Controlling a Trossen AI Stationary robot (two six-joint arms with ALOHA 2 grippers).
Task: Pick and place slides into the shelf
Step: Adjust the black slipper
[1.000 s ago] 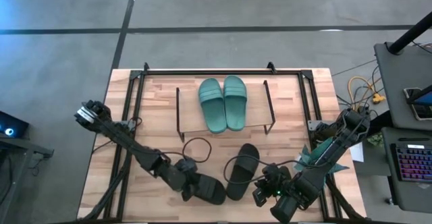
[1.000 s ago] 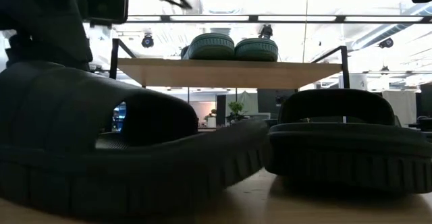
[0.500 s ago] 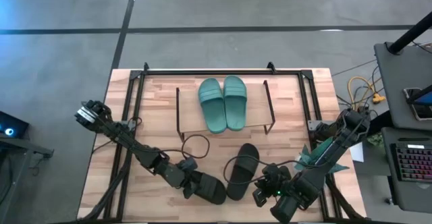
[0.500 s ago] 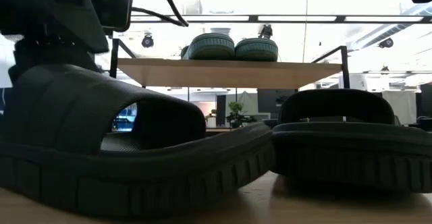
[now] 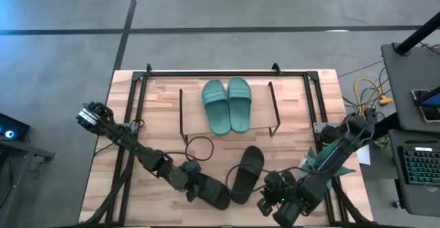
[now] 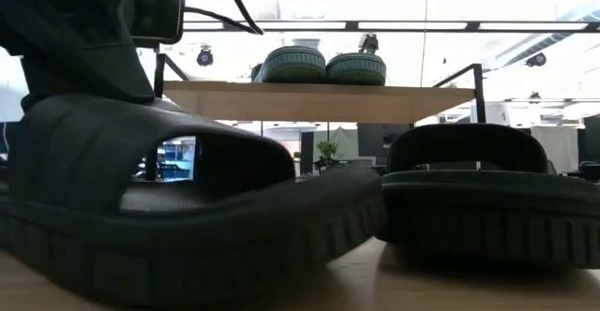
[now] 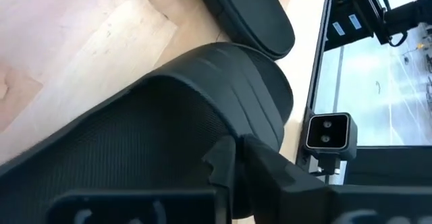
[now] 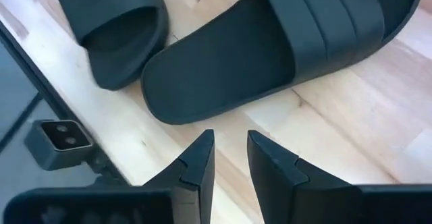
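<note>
A pale wood-plank table [image 5: 158, 118] holds a thin black wire shelf [image 5: 275, 111] with two ribbed teal slides [image 5: 227, 104] on top. Two matte black rubber slides [image 5: 244, 174] with ridged soles lie at the front edge. The left gripper [image 5: 198, 190] pinches the nearer one's strap. The right gripper [image 8: 229, 158] hovers nearby, fingers slightly parted. No writing shows.

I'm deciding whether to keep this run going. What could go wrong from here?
1. The left end effector has shut on the left black slide, seemingly at its edge, so it may tilt or slip.
2. That slide touches the other black slide and could drag it.
3. The teal slides fill the middle of the shelf top; only the sides remain, and underneath, a low gap.
</note>
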